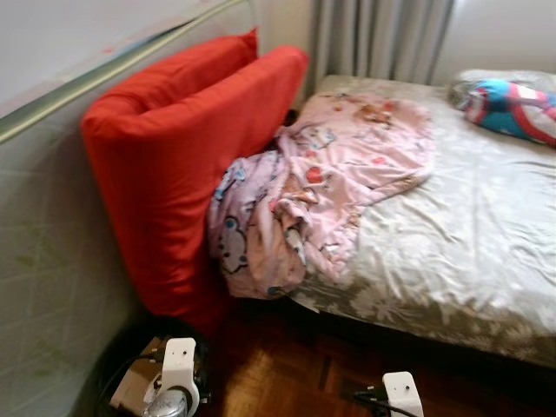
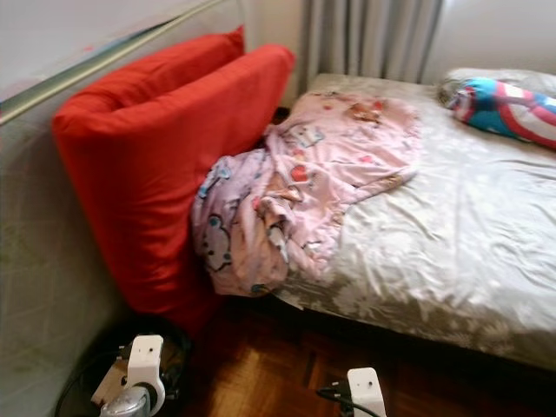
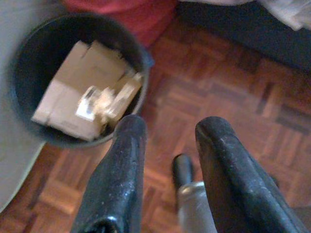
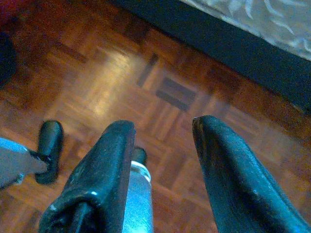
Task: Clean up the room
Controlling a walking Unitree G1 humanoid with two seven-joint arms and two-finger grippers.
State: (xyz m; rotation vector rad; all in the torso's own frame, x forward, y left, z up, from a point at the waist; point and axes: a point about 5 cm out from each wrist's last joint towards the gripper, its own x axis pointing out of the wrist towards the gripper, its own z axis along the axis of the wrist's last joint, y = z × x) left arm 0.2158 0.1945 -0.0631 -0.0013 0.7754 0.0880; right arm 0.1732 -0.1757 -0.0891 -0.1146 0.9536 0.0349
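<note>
A crumpled pink cartoon-print blanket [image 1: 313, 191] lies over the near left corner of the bed [image 1: 469, 226] and hangs down its side. One big red folded cushion stands on edge against the bed's left end. A dark round bin [image 3: 29, 63] on the floor below the cushion holds a piece of cardboard [image 3: 73, 87] and a crumpled wrapper. My left gripper [image 3: 170, 128] hangs open over the parquet just beside the bin, with nothing in it. My right gripper [image 4: 163, 126] is open above bare floor near the bed's dark base.
A bright blue and red pillow [image 1: 512, 109] lies at the bed's far right. Grey curtains [image 1: 382, 39] hang behind the bed. A pale patterned panel [image 1: 52, 261] with a metal rail runs along my left. Wood parquet floor [image 4: 121, 73] lies in front of the bed.
</note>
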